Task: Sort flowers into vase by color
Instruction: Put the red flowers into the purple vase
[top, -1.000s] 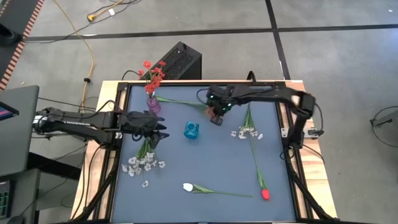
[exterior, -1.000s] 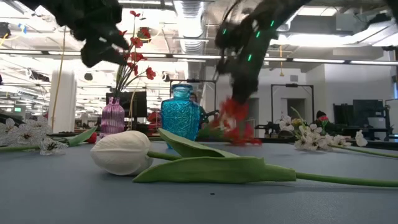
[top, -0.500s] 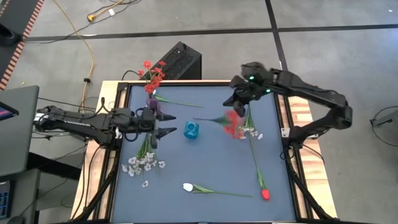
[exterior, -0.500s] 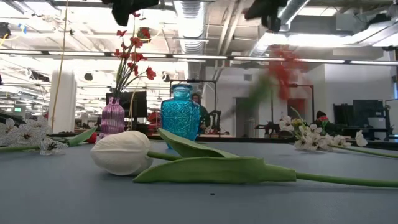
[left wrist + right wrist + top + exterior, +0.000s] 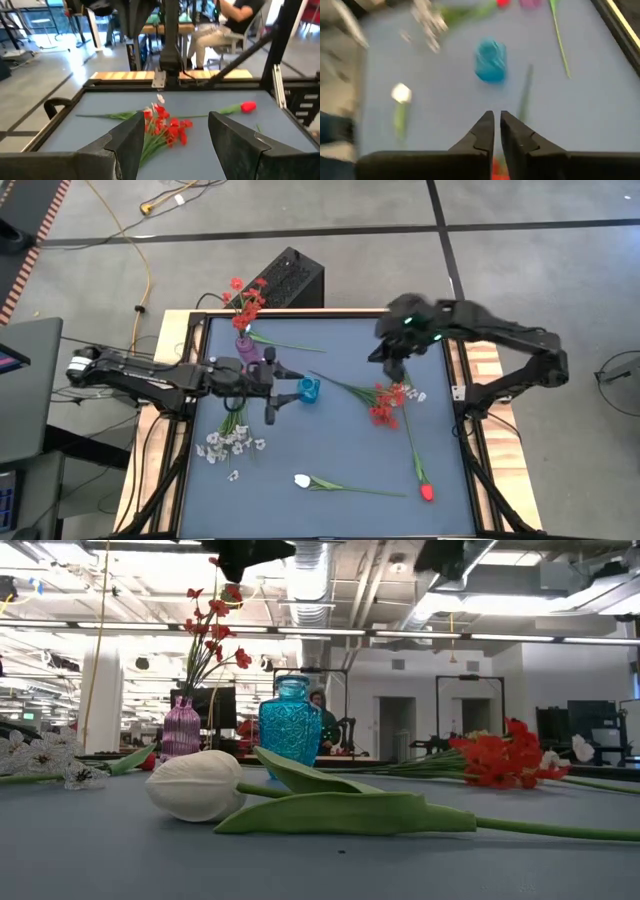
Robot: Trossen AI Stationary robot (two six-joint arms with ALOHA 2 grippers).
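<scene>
The right gripper (image 5: pixel 497 131) is up in the air, pinched closed, holding nothing. The red flowers (image 5: pixel 385 402) lie flat on the table (image 5: pixel 340 445) below it, near the blue vase (image 5: pixel 308 390). The left gripper (image 5: pixel 172 135) is half open beside the purple vase (image 5: pixel 247 348).

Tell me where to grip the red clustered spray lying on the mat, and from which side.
Take the red clustered spray by its thin green stem, probably from straight above. It lies flat on the blue mat, the stem running from the blooms toward the blue glass vase. That stretch is bare, while the blooms sit against the white blossom spray. Set the fingers across the stem.
</scene>
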